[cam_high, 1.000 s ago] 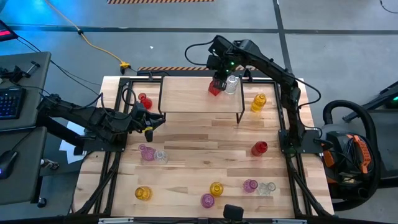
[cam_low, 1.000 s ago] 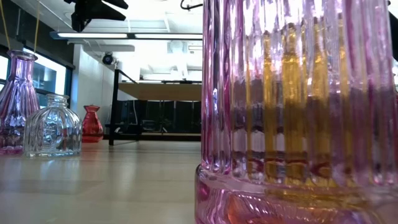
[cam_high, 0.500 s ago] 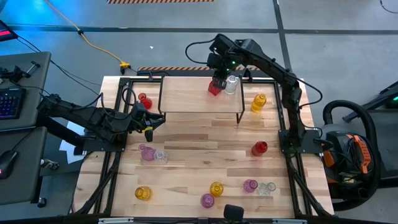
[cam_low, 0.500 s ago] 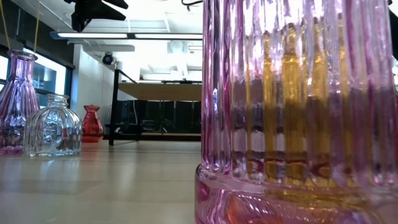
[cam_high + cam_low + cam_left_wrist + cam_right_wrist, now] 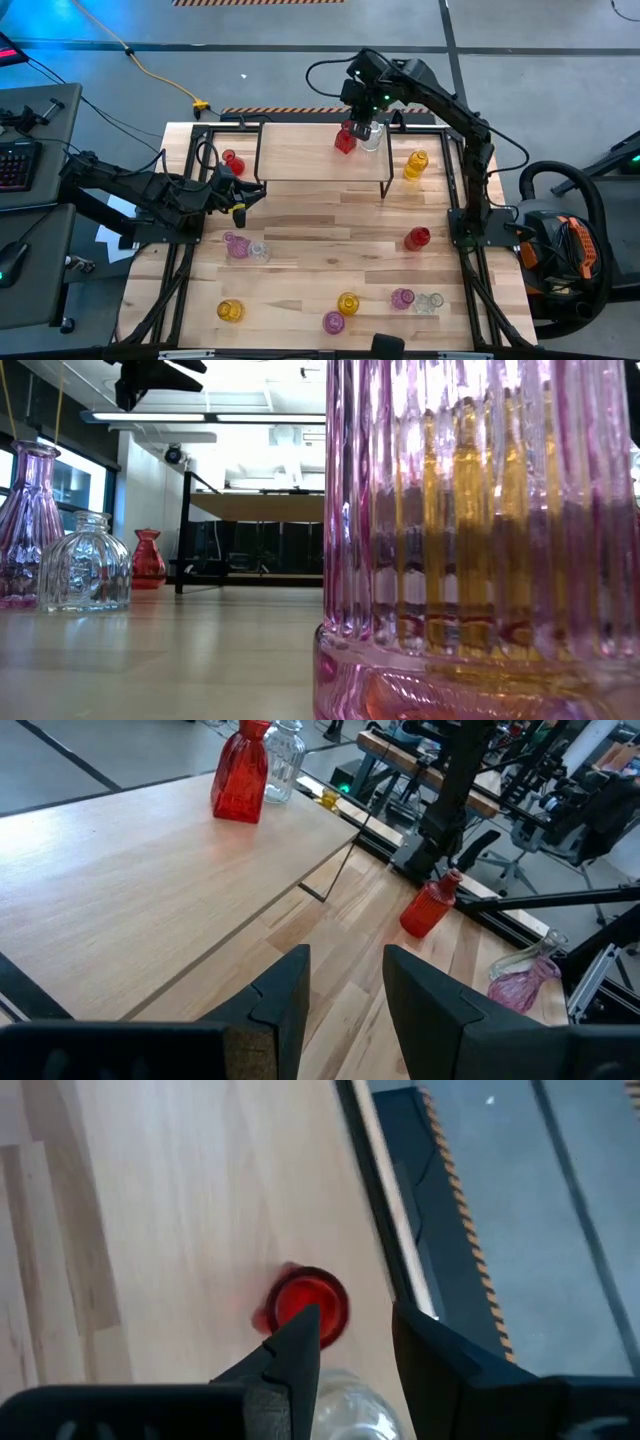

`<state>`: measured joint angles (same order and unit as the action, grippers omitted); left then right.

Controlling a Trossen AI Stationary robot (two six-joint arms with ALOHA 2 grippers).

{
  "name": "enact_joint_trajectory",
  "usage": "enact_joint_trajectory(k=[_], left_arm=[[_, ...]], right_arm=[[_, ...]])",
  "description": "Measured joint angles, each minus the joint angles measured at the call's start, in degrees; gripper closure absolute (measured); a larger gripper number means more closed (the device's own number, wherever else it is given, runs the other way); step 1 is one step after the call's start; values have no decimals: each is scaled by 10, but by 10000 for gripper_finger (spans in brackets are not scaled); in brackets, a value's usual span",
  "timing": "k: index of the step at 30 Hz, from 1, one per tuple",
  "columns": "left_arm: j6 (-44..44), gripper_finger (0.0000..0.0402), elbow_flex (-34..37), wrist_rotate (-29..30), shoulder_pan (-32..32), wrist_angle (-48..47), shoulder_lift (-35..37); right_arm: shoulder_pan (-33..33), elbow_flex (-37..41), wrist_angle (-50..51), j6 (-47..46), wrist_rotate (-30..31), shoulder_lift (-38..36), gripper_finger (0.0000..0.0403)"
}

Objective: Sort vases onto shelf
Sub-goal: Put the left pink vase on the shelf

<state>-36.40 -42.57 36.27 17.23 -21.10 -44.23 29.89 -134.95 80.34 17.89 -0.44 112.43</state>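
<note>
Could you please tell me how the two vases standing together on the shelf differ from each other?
The red vase is deeply coloured, while the clear vase beside it has no tint. In the left wrist view the red vase has flat, angular sides, while the clear vase looks rounded and ribbed. The red vase stands nearer the shelf's middle, the clear vase nearer its right end. Both stand upright at the shelf's back edge, below the right hand.

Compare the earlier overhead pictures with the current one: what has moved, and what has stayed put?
The right end effector has lifted off the red vase and drawn back toward the shelf's far edge, its fingers apart and empty. The red vase stands on the shelf beside the clear vase. The left end effector and the table's other vases are unchanged.
</note>
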Motion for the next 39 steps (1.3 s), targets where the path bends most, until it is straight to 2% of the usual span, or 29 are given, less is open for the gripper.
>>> enact_joint_trajectory(k=[11,19,26,29,34,39], left_arm=[[0,282,0,0,0,0,0],[27,282,0,1,0,1,0],[22,282,-1,-117,0,1,12],[25,282,-24,-161,0,-24,12],[36,282,-90,-215,0,-107,11],[15,282,-154,-269,0,-234,11]], right_arm=[[-5,-1,20,-31,-1,-29,294],[-37,-1,44,-96,-2,-45,294],[-85,-1,79,-165,-2,-46,294],[-109,-1,86,-199,-2,-46,294],[-146,-1,88,-255,-27,-46,294],[-183,-1,88,-306,-32,-46,295]])
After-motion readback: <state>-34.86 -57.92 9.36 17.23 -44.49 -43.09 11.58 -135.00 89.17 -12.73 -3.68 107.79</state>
